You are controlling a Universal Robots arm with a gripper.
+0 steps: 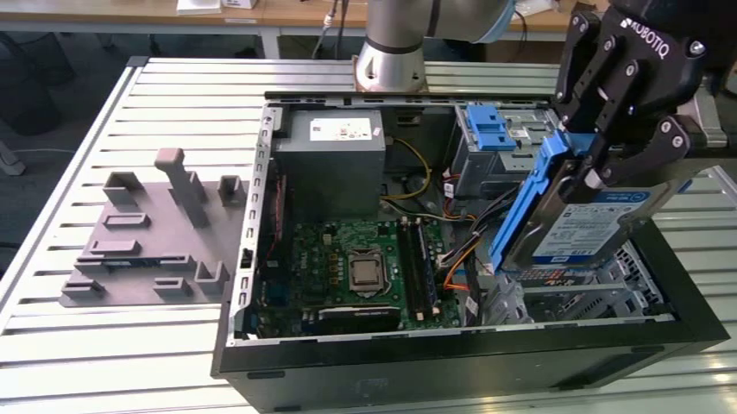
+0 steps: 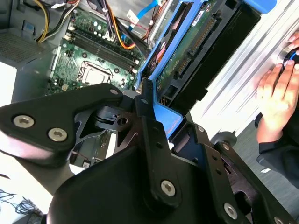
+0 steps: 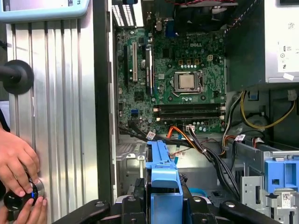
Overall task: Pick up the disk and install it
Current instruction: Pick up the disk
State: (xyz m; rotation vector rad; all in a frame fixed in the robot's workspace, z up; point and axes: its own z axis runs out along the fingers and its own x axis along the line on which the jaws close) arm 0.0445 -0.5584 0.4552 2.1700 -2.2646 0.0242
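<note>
The gripper hung tilted at the exterior view's right, fingers clamping the disk. The first wrist view showed a person's hand.

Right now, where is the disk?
The disk is held in the claw, tilted above the open computer case at the exterior view's right, beside the drive cage.

**Robot arm with gripper: outward appearance**

Arm: round, glossy silver-grey metal sections with a pale blue cap at one joint.
Gripper: matt black body built of flat, angular link plates, with white lettering printed along one side.
Fingers: slim black bars hinged to broad plates with rounded corners.
Screws: bright silver round heads, set singly and in pairs at the link pivots in the second wrist view. Grey pivot pins show in the exterior view.
</note>
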